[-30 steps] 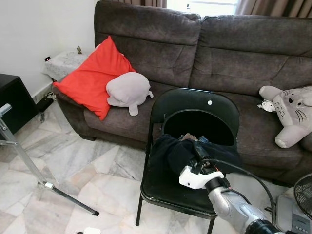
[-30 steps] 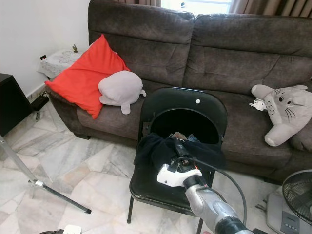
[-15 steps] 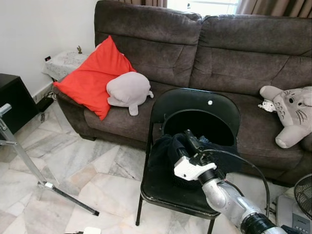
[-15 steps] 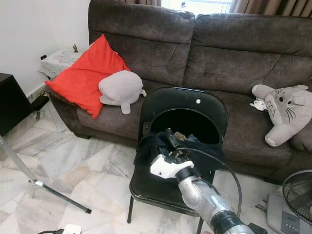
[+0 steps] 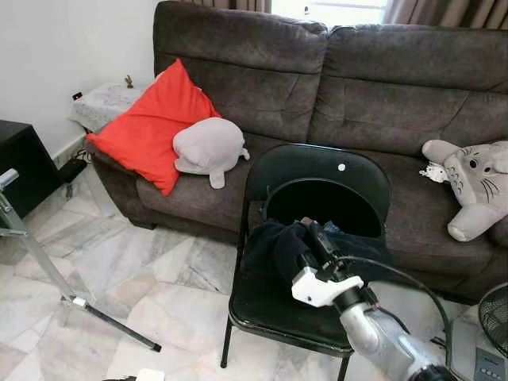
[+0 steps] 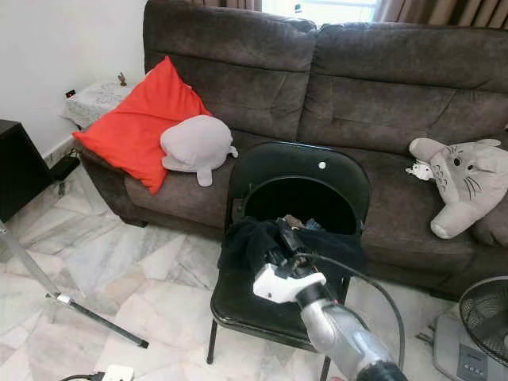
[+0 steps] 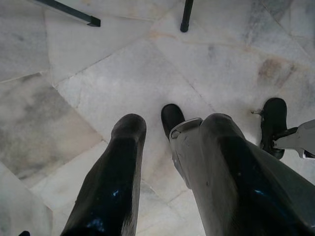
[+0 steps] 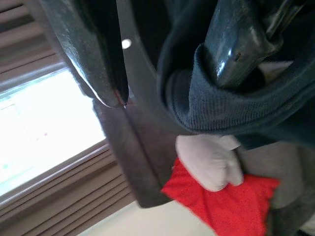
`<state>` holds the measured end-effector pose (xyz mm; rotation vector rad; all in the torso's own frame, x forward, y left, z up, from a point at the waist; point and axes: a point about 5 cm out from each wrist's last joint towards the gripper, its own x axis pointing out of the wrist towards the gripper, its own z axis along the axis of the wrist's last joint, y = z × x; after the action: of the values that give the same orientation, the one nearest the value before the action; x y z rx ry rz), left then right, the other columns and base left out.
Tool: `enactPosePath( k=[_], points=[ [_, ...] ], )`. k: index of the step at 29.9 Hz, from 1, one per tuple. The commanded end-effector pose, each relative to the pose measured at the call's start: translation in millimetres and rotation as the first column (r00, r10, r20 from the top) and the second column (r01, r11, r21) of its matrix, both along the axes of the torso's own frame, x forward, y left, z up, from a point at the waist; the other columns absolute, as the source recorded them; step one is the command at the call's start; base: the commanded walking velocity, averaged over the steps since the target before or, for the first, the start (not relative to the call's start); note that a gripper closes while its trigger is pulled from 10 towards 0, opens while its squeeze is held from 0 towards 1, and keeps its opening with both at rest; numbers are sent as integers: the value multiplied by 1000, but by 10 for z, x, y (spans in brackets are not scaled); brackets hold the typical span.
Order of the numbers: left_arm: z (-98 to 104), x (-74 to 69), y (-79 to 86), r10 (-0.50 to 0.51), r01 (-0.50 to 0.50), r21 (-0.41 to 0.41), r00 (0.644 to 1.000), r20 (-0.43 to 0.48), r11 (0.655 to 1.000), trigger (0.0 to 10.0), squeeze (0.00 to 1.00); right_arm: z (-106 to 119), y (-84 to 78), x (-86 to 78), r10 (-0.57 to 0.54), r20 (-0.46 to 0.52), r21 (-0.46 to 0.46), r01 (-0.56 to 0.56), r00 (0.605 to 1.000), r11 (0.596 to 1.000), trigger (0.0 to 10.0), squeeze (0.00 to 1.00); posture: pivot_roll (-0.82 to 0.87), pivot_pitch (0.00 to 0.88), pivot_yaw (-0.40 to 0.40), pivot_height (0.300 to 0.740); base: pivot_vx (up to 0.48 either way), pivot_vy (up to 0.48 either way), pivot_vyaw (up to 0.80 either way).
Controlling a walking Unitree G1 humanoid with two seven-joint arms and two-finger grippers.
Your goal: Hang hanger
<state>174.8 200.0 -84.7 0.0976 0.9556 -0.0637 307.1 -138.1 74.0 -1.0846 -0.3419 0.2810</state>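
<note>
Across the back of your view runs a dark brown sofa (image 5: 333,79). At its 9 o'clock end a red cushion (image 5: 155,127) leans on the backrest, with a grey plush toy (image 5: 208,147) touching the cushion's lower edge. A second grey plush toy with whiskers (image 5: 472,182) lies at the 3 o'clock end of the seat.

In front of the sofa, on the pale marble floor (image 5: 119,262), stands a black folding chair (image 5: 317,178) with a rounded back. A heap of dark clothing (image 5: 274,246) sits on its seat, up against the backrest.

Your right arm reaches in from 5 o'clock, and the right pincer (image 5: 313,238) is pushed into that heap. In the right wrist view one black finger (image 8: 236,44) is wrapped in dark knitted fabric; you cannot tell whether the fingers are apart or together. No hanger can be made out; it may lie hidden in the clothing.

At 8 o'clock a metal stand leg (image 5: 48,270) slants across the floor.

Your left pincer (image 7: 162,142) hangs over the floor tiles, its two black fingers apart and holding nothing.
</note>
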Motion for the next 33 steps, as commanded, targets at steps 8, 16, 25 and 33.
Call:
enactPosePath(
  k=[8,16,25,33],
  points=[
    [-21,-42,12,-3,3,6,1000,-26,1000,10000,0,-37,10,14,1,-130,153,20,991,988,10000,0,40,39,18,740,0,0,0],
    [-20,-42,16,-4,4,8,1000,-25,1000,10000,0,-43,-28,90,-46,-227,327,120,973,937,10000,0,42,39,20,740,0,0,0],
    [-20,-43,18,-7,7,12,1000,-25,1000,10000,0,-28,-105,133,-73,-261,447,187,963,875,10000,0,48,41,24,740,0,0,0],
    [-17,-37,19,-9,10,14,1000,-23,1000,10000,0,192,-55,165,-49,-105,410,88,993,908,0,0,43,40,25,740,0,0,0]
  ],
)
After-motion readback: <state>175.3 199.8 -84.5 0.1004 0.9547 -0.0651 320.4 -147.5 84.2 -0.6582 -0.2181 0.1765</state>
